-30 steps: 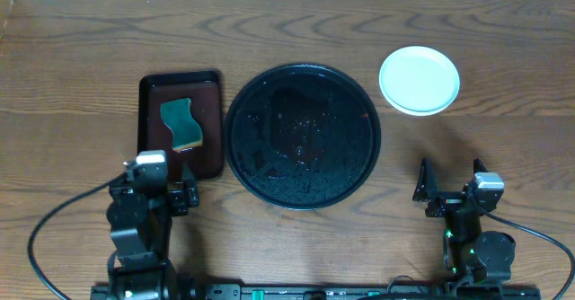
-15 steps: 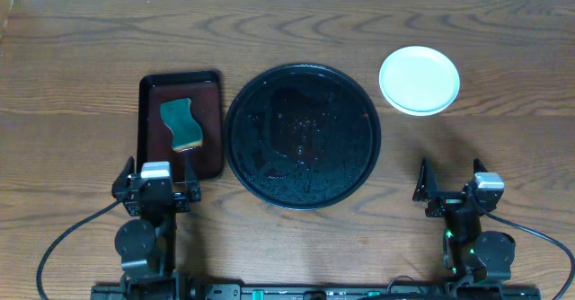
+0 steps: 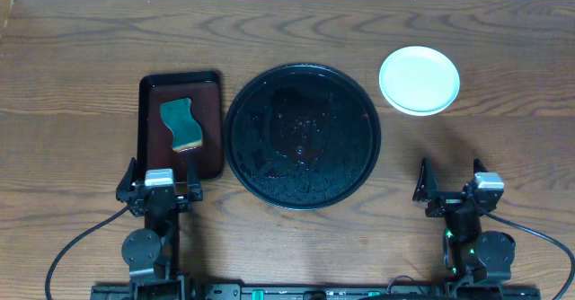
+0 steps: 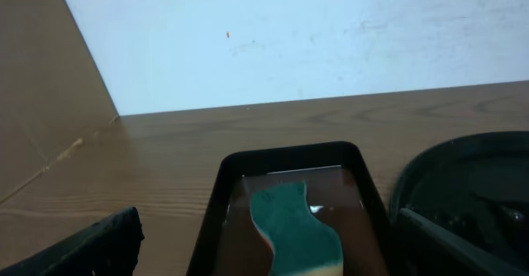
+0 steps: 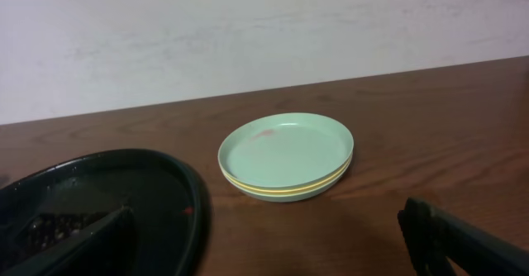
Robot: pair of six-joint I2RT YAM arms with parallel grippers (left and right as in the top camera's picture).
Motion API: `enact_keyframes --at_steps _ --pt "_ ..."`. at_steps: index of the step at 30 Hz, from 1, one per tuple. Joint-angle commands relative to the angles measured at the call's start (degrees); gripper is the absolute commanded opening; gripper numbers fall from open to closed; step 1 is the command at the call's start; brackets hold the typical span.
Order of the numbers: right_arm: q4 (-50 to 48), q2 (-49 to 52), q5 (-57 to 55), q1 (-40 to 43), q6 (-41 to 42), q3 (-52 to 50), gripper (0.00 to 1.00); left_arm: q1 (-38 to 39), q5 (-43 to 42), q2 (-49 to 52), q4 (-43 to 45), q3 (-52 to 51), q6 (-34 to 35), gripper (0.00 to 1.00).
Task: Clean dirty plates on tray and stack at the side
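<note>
The plates (image 5: 285, 154) stand as one stack toward the far right corner of the bench (image 3: 81, 84), well apart from the tray (image 3: 301, 170), which lies at bench centre and holds no plate. The left pincer (image 3: 160, 185) and right pincer (image 3: 449, 188) sit at the near edge, both spread wide and holding nothing. A faint reddish mark shows on the top plate. Probable fault: the task is accepted as complete with residue left. Re-grasping that plate could drag the two beneath it sideways. The sponge (image 3: 181, 125) lies in the rectangular tray (image 3: 208, 102), leftward.
</note>
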State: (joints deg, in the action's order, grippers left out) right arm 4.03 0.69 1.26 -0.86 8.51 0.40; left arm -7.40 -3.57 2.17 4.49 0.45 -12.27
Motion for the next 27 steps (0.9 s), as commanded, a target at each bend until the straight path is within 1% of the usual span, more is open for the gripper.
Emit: enact_keyframes --at_steps 1,8,10,13,14,27 --pt "0.3 -0.3 -0.6 0.5 -0.5 -0.1 0.99 -0.1 -0.5 -1.3 0.3 -0.2 -0.3 0.96" --pt "0.3 -0.3 -0.6 0.5 -0.5 -0.1 0.99 -0.1 -0.3 -2.1 -0.7 -0.2 -0.3 0.96" --pt "0.3 -0.3 -0.6 0.5 -0.5 -0.1 0.99 -0.1 -0.3 -2.1 -3.0 -0.2 -0.3 0.96" --pt "0.3 -0.3 -0.6 0.5 -0.5 -0.1 0.99 -0.1 0.3 -2.1 -8.8 -0.2 -0.2 0.96" --pt "0.3 -0.3 -0.6 0.5 -0.5 -0.1 0.99 -0.1 0.2 -2.1 -8.5 -0.2 0.7 0.96" --pt "0.3 -0.3 -0.6 0.5 -0.5 -0.1 0.99 -0.1 0.6 -2.1 -8.5 -0.2 0.7 0.96"
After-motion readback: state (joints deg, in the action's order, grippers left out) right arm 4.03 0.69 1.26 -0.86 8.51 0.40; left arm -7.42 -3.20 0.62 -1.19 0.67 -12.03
